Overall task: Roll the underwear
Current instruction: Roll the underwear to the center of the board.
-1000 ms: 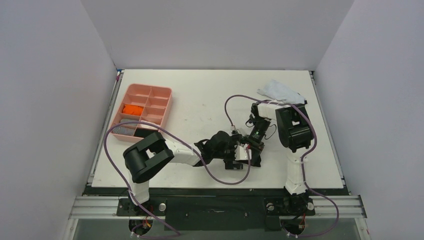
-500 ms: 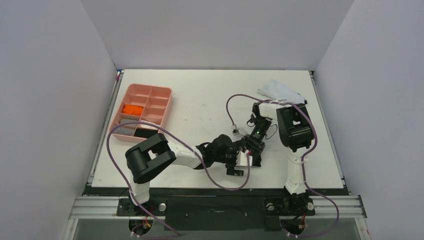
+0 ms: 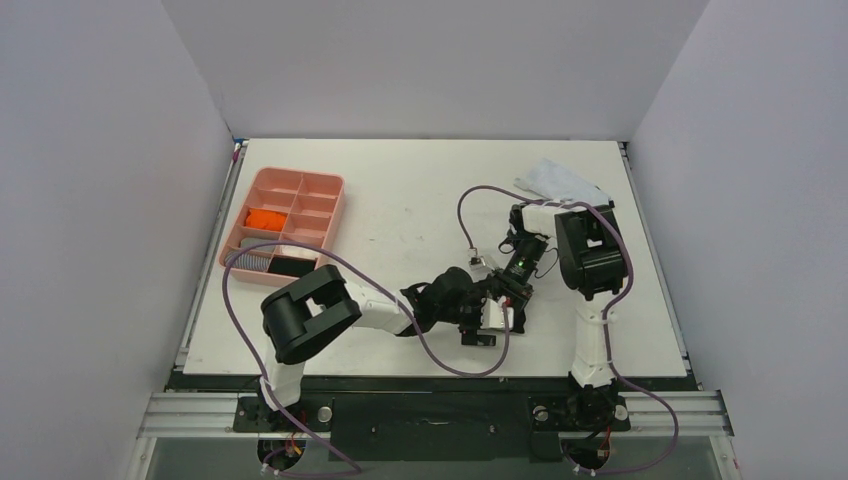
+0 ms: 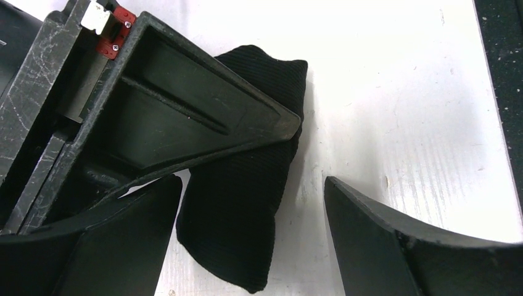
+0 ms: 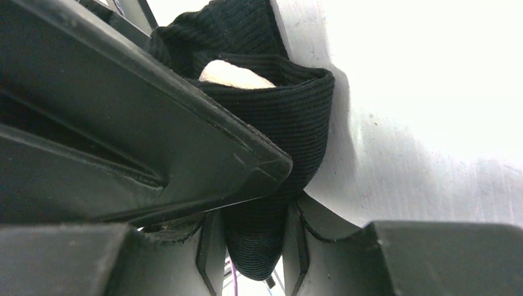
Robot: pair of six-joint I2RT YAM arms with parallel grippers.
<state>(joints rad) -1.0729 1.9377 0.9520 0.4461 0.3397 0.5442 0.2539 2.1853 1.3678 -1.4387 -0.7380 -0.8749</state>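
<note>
The black underwear point(image 3: 445, 295) lies bunched on the white table near the front middle. My left gripper point(image 3: 487, 322) is open. In the left wrist view the gripper point(image 4: 251, 185) straddles a folded end of the black cloth point(image 4: 240, 228), which lies against its left finger. My right gripper point(image 3: 505, 292) is shut on a fold of the black underwear point(image 5: 290, 117). Its jaws point(image 5: 253, 228) pinch the cloth, and the beige waistband point(image 5: 237, 74) peeks out of the roll. The orange underwear point(image 3: 265, 217) sits rolled in a compartment of the pink tray.
The pink compartment tray point(image 3: 340, 200) stands at the left, also holding a grey striped item point(image 3: 248, 260) and a dark item point(image 3: 292, 266). A pale cloth point(image 3: 560, 180) lies at the back right. Purple cables loop over the table around both arms.
My left arm has pushed a little to the right and nearer, and the black bundle has shifted right with it. My right gripper has stayed shut on the cloth, barely moving.
</note>
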